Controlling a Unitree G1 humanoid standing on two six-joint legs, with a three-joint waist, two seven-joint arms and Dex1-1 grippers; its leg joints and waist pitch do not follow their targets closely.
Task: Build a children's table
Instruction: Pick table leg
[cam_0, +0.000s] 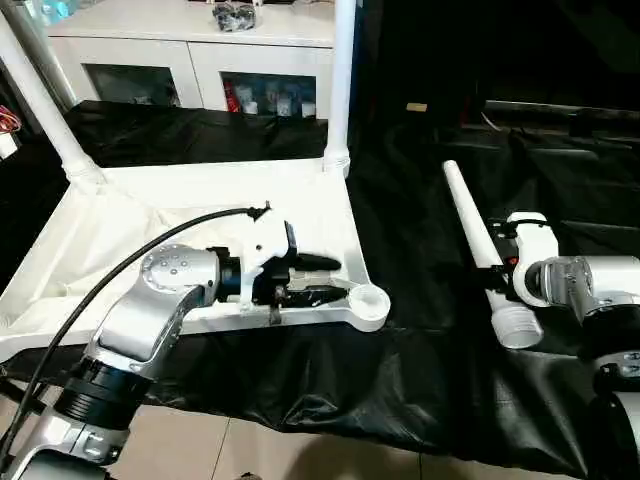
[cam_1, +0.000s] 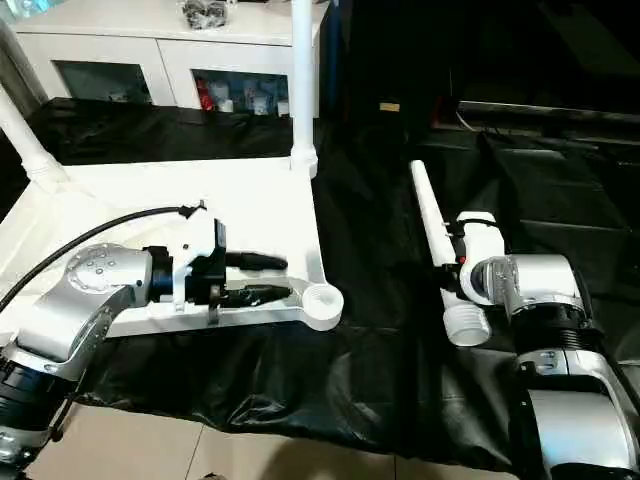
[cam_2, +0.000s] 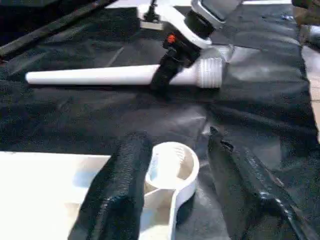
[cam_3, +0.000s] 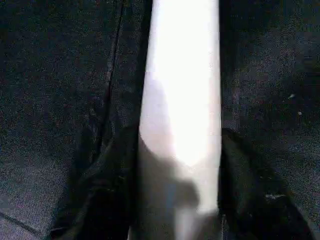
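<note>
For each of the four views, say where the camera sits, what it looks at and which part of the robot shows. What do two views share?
Left eye, right eye: head, looking down at table top; silver forearms.
Left wrist: along left pincer astride corner socket.
Right wrist: along right pincer around loose leg.
Shared: the leg lies in the left wrist view too.

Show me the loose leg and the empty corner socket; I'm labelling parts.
loose leg (cam_0: 470, 222): left eye view, middle of its shaft.
empty corner socket (cam_0: 371, 300): left eye view, its round rim.

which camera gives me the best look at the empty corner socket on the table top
The left wrist view: the empty corner socket sits close, its open mouth visible between the left gripper fingers. Both eye views show it smaller; the right wrist view shows the loose leg.
</note>
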